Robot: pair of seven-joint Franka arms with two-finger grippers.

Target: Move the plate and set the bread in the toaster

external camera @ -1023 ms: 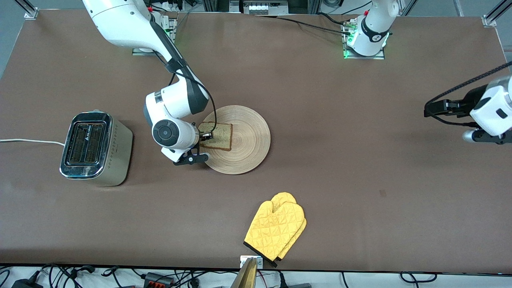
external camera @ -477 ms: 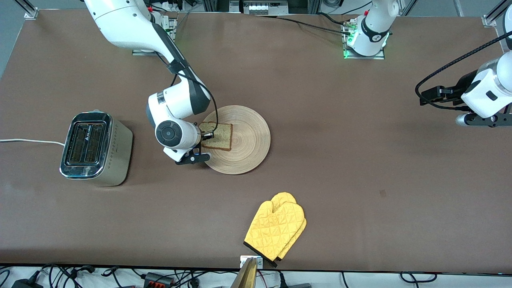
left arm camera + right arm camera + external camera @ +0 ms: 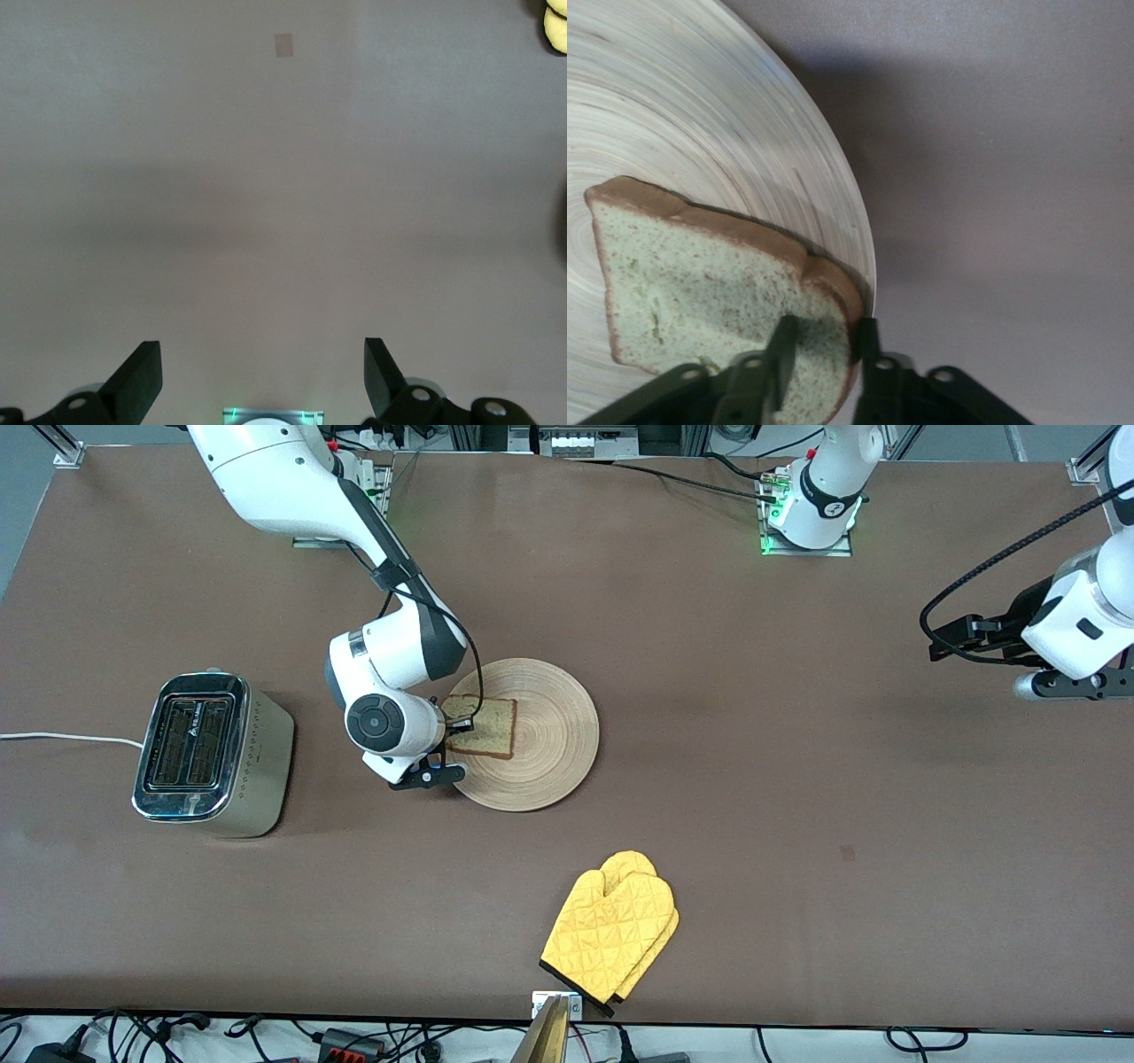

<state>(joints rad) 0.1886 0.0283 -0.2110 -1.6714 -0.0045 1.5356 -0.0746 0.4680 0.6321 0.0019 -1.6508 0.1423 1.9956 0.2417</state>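
Front view: the right gripper (image 3: 450,746) is set low at the rim of the plate (image 3: 549,735) on the side toward the toaster (image 3: 213,755), at the crust edge of the bread (image 3: 483,726). The bread lies on the plate, toward that same side. Both toaster slots appear empty. A yellow oven mitt (image 3: 611,932) lies nearer the camera, well apart. The left gripper (image 3: 1072,684) waits over bare table at the left arm's end.

Left wrist view: fingers (image 3: 140,379) are spread wide over the bare table (image 3: 283,195); nothing is held.

Right wrist view: fingers (image 3: 782,350) are closed narrow on the bread's (image 3: 700,292) crusted corner, one above the slice, one at its edge by the plate (image 3: 700,115) rim. Judged: the grip is shallow, so the lift should be slow and the slice kept vertical for the slot.
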